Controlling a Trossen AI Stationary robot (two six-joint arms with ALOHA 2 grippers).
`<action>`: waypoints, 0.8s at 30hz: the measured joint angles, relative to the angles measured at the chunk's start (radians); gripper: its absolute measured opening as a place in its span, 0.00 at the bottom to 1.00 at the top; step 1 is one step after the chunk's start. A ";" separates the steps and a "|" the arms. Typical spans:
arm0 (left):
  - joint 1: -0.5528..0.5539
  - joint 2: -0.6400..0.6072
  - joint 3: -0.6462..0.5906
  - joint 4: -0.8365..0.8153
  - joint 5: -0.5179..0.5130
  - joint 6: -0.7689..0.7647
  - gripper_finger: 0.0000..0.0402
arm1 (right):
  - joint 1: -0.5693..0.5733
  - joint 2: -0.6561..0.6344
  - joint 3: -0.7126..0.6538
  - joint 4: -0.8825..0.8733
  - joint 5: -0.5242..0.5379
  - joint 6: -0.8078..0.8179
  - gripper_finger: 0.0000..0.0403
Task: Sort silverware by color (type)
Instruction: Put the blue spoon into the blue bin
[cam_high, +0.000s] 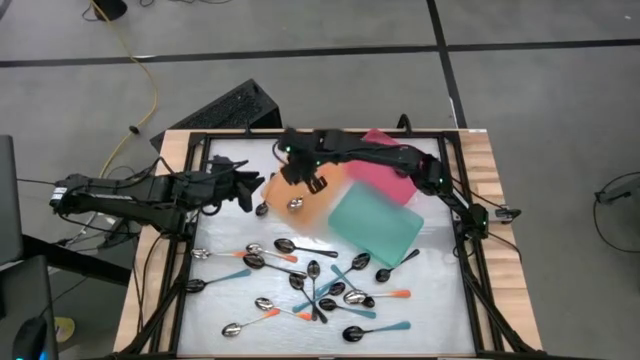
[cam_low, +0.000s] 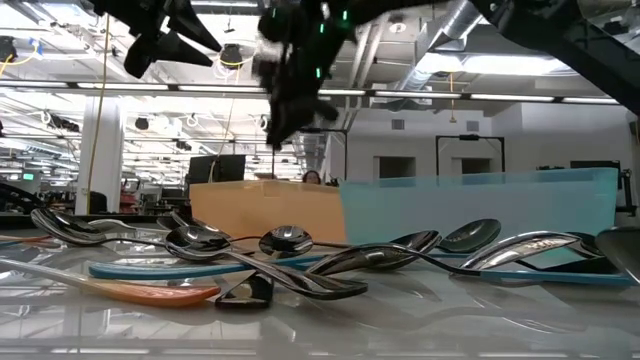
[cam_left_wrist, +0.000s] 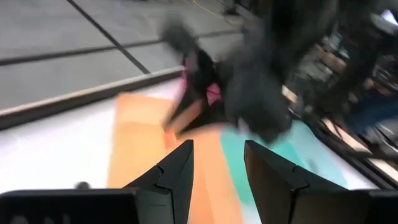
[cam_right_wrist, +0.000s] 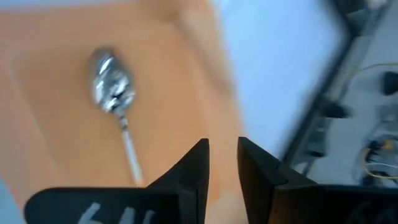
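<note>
Your right gripper (cam_right_wrist: 222, 163) hovers empty, fingers slightly apart, above the orange rectangular plastic tray (cam_right_wrist: 62, 143) holding one shiny metal orange-handled spoon (cam_right_wrist: 114, 93) (light, stiff, probably slippery); pinch the remaining spoons by their handles.

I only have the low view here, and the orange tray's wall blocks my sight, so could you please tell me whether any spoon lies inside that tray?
Observer: Yes, one spoon with a shiny bowl lies on the floor of the orange tray.
Operator: Thank you. Is the right gripper holding anything?
Observer: No. The right gripper hangs above that tray, its jaws slightly apart with nothing between them.
Operator: And where is the left gripper?
Observer: In the high view, the left gripper waits beside the orange tray's left edge, jaws open and empty.
</note>
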 joint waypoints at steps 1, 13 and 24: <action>0.000 0.000 0.000 0.000 0.023 0.004 0.31 | -0.002 -0.026 0.004 -0.004 0.001 0.010 0.23; 0.000 0.000 0.000 0.011 0.199 0.136 0.31 | -0.024 -0.447 -0.032 -0.189 0.022 0.261 0.23; -0.065 0.055 0.000 0.013 0.484 0.252 0.31 | -0.024 -0.735 -0.032 -0.504 -0.086 0.581 0.23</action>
